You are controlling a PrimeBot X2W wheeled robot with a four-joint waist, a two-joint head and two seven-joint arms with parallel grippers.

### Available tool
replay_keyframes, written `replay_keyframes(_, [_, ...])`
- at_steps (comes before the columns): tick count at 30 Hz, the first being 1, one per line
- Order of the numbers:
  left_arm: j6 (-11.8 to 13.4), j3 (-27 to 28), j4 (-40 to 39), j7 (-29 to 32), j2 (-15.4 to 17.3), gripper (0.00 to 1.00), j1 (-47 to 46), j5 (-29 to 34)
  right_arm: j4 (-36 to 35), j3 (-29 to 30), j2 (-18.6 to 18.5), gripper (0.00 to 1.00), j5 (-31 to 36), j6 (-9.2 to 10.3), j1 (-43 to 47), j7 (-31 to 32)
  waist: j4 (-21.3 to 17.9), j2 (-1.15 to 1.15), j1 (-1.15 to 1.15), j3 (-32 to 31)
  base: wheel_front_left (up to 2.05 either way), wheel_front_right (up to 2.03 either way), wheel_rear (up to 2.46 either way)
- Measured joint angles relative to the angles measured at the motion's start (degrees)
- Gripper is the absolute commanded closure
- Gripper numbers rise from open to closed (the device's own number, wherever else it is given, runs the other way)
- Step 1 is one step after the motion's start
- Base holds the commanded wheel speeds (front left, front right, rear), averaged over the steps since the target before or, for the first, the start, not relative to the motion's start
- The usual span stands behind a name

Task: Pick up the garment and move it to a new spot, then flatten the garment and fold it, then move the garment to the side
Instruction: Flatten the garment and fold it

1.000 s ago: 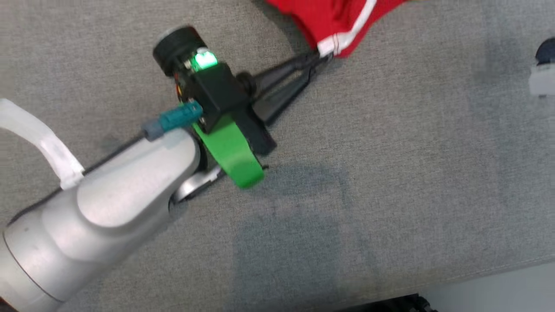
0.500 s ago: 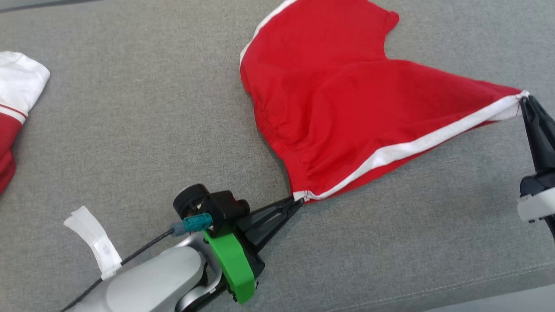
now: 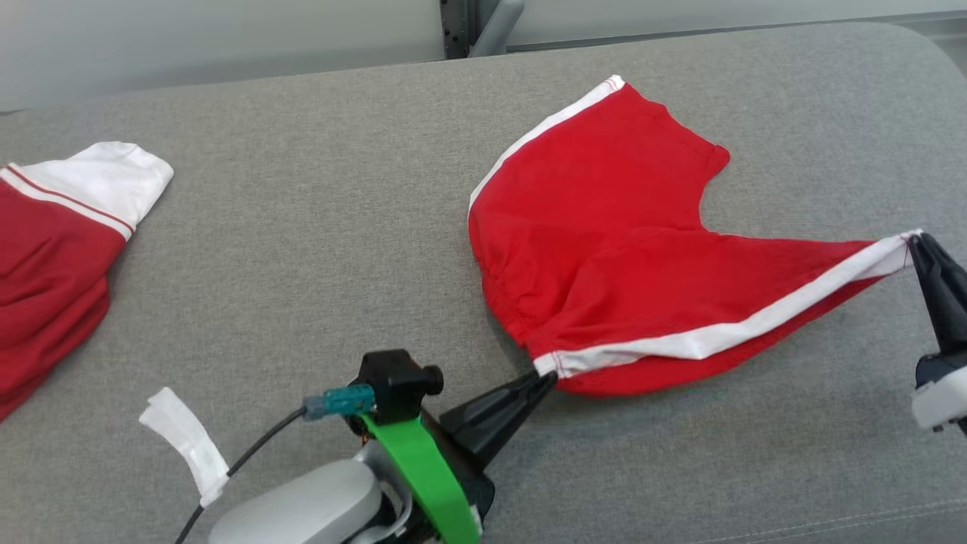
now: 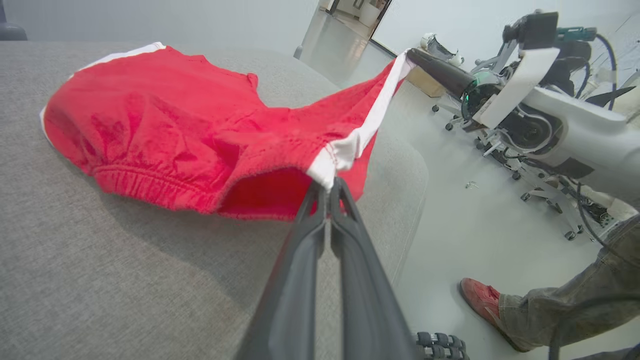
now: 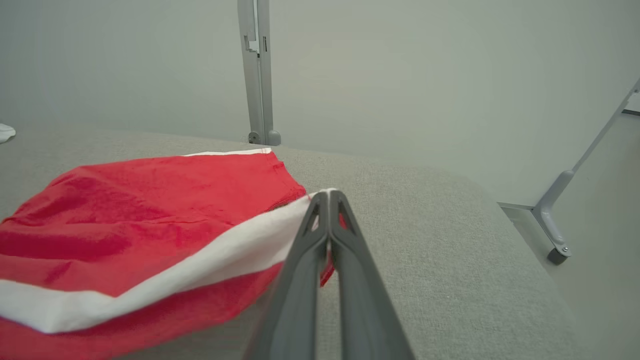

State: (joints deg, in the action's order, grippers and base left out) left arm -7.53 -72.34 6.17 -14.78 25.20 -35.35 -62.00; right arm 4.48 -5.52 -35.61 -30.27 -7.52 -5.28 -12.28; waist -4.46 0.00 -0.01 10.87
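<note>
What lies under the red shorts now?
Grey cushion; the red shorts hang lifted at the striped edge between left gripper and right gripper. Beneath the resting part, the cloth hides everything.

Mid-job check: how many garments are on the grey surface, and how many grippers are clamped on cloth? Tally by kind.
Held red shorts: 1
Loose red-and-white garment, at the far left of the grey surface: 1
Grippers shut on the red shorts: 2 (left gripper, right gripper)
Total: 4
</note>
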Motion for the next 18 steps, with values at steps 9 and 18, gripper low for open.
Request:
replay_keyframes(9, [0.0,6.3,5.7,-0.3,-8.3,1.00,-5.9,-13.2,10.5,-3.0,1.0,1.00,-0.1,0.00,-19.4,8.5,3.3,0.00,0.00,4.3,0.00,0.00,0.00])
replay_keyframes(18, [0.0,7.5,7.8,0.1,-11.5,1.00,-11.8,-21.2,23.6,-8.0,2.9,1.00,-0.4,0.01,-39.3,11.8,7.4,0.00,0.01,10.7,0.00,0.00,0.00])
